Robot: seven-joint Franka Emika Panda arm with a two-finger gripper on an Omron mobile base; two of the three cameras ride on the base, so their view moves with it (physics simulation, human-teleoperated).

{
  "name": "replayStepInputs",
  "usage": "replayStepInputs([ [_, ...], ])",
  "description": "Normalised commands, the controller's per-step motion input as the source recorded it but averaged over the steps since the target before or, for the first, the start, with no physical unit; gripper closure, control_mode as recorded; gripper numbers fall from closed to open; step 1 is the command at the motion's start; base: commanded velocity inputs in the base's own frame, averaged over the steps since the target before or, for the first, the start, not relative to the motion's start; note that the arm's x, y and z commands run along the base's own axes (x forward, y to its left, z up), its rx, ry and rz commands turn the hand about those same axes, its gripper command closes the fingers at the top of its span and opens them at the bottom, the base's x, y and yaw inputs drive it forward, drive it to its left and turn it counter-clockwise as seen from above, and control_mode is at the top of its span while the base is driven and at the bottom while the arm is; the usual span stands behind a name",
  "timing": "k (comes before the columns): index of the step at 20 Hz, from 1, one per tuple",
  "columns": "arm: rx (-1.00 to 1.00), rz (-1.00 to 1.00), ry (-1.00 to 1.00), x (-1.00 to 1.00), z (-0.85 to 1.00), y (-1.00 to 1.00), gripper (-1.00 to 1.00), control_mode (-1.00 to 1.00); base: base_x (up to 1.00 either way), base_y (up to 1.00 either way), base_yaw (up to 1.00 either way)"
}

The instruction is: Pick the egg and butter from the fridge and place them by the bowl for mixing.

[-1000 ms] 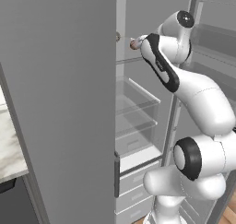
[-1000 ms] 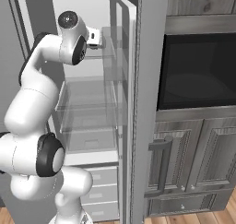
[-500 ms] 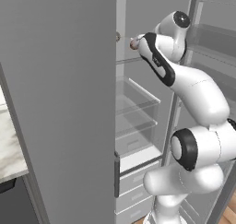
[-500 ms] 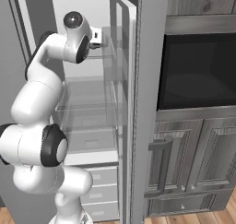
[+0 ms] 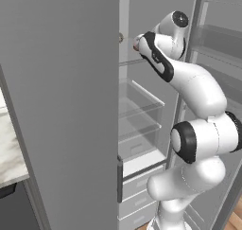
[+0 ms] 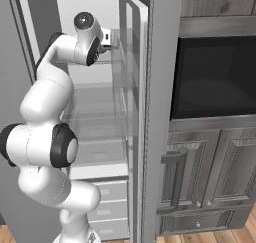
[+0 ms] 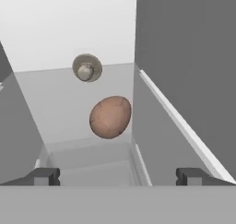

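The arm has pushed deeper into the fridge (image 5: pixel 142 106); spread pincer (image 7: pixel 118 176) should centre on the egg (image 7: pixel 110 117).

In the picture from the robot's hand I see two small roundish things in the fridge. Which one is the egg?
The egg is the larger, smooth reddish-brown oval, lower in the hand view. The other, above it, is a mushroom with its pale stem towards the camera.
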Motion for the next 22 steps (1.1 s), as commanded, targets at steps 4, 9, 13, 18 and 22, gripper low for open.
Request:
replayStepInputs([
  [4,0.0,0.0,0.03,0.29,-0.14,0.11,-1.0,-1.0,0.0,0.0,0.0],
  [9,0.0,0.0,0.02,0.26,-0.13,0.14,-1.0,-1.0,0.0,0.0,0.0],
  [13,0.0,0.0,0.02,0.36,-0.04,0.07,-1.0,-1.0,0.0,0.0,0.0],
  [18,0.0,0.0,0.0,0.37,0.0,0.0,-1.0,-1.0,0.0,0.0,0.0],
  [22,0.0,0.0,0.04,0.41,0.0,0.0,-1.0,-1.0,0.0,0.0,0.0],
])
